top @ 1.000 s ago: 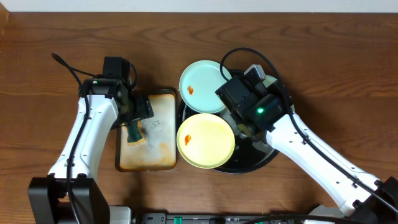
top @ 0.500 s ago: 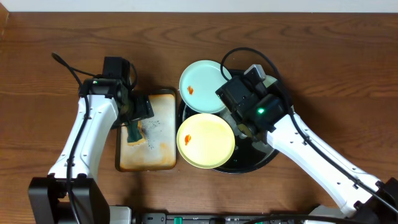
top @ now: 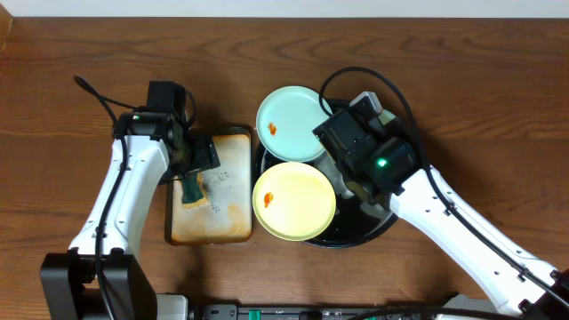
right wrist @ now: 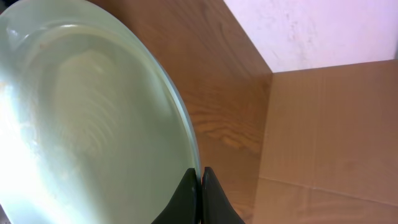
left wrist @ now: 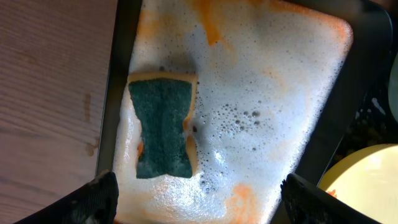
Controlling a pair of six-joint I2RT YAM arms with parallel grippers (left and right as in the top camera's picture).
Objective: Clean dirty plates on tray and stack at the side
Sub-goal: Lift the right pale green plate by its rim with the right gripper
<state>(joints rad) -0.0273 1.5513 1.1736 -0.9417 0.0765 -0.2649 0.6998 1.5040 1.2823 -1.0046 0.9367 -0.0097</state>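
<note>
Now the left end effector [left wrist: 199,194] hangs spread wide over the sponge [left wrist: 163,126] in the foamy pan [left wrist: 280,74], while the right end effector [right wrist: 200,185] pinches a mint plate [right wrist: 93,124] by its rim.

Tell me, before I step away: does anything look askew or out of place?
The yellow plate and a mint plate lie across the black tray's left rim, partly overhanging it rather than sitting inside.

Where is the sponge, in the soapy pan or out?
In. The sponge lies flat, green side up, in the foam of the pan.
</note>
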